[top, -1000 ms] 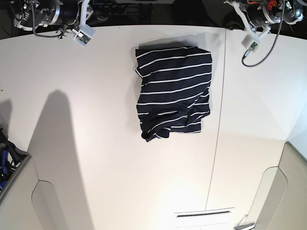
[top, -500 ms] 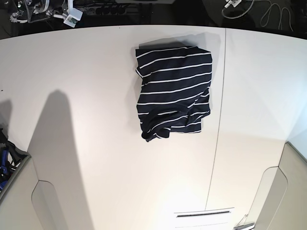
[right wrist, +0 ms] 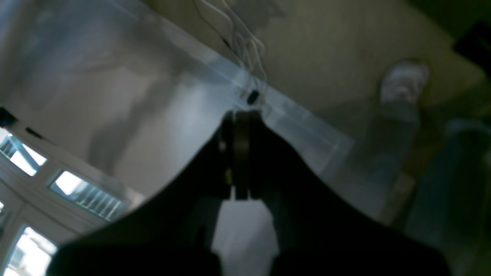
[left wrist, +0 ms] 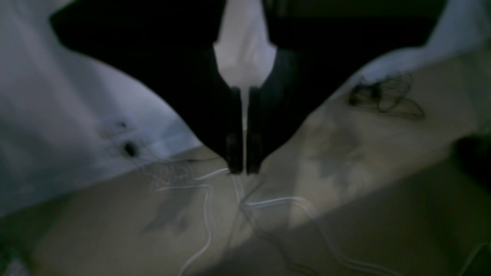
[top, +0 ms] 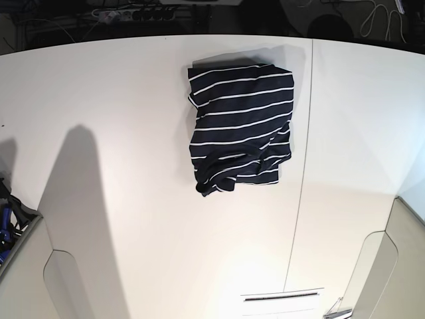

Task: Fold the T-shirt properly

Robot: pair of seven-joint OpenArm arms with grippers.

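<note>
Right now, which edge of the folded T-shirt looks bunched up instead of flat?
The bottom edge of the T-shirt in the base view, nearest the camera: its stripes curve and the fabric lumps at the lower-left corner. The top edge lies flat with straight stripes.

the navy white-striped t-shirt lies folded, its lower edge bunched, on the table's far middle.

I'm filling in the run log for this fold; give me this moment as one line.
dark navy white-striped fabric T-shirt: folded bundle on white table, lower edge rumpled | left gripper: shut, empty | right gripper: shut, empty | both arms outside base view
</note>
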